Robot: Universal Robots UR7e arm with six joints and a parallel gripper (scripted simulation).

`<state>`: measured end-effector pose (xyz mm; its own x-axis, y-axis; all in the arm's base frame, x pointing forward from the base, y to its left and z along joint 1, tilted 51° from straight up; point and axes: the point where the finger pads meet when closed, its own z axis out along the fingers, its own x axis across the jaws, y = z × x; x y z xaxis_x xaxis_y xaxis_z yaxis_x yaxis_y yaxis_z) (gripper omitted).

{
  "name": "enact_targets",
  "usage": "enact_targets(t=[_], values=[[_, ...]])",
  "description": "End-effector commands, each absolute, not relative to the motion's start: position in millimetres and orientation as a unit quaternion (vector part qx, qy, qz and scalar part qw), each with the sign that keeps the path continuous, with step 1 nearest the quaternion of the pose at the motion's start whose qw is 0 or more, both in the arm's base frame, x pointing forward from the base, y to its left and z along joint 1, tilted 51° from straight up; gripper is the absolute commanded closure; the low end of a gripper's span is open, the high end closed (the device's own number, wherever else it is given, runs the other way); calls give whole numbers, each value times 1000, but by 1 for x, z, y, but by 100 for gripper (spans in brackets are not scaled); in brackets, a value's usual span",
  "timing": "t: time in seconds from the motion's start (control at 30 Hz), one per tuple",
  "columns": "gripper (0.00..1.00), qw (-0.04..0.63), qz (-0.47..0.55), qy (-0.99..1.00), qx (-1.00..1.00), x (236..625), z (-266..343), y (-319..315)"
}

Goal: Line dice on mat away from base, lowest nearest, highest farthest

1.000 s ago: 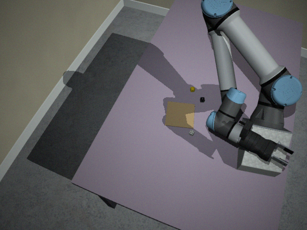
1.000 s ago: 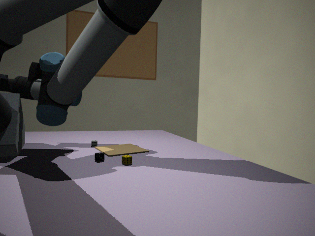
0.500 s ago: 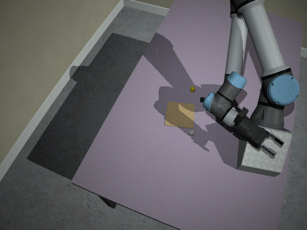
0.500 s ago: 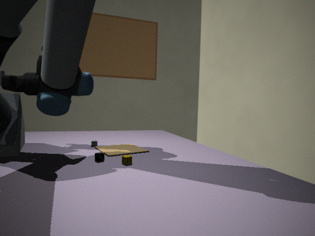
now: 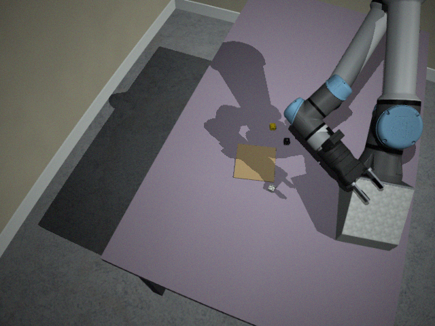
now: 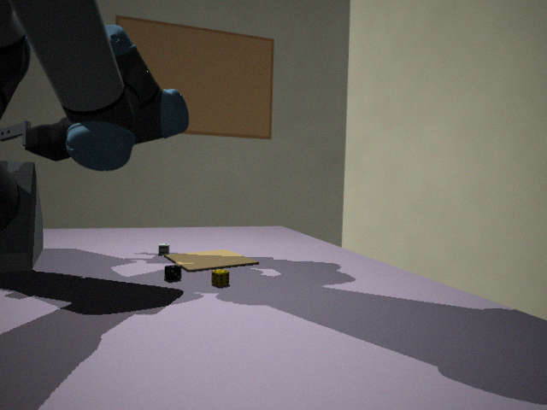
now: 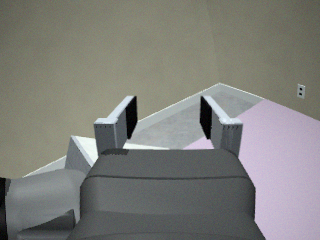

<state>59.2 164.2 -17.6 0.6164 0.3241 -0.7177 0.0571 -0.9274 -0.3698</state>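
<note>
Three small dice lie on the pale purple tabletop [image 5: 196,224], none of them on the thin square tan mat [image 5: 255,162]; the yellow die with dark pips [image 5: 272,126] sits off the mat's far right corner in the top view, apart from it; the black die [image 5: 287,140] lies a little farther right, near the mat's right edge but not touching it; the white die with dark pips [image 5: 271,188] rests just beyond the mat's lower right corner, close beside it; the pip counts are too small to read. The mat lies flat, half in shadow and half lit. The dark grey two-finger pincer [image 5: 368,191] hangs over the mottled grey block pedestal [image 5: 383,217], well apart from the dice and mat; its fingers stand spread wide with nothing between them; the wrist view looks past them at the beige wall [image 7: 134,27].
</note>
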Motion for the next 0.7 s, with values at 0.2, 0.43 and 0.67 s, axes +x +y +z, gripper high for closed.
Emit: enact_targets(t=[0.2,0.43,0.67], values=[[0,41,346,-76,-934,119,21,119],[0,-54,277,-49,-958,167,51,83],[0,-132,217,-27,-967,207,75,53]])
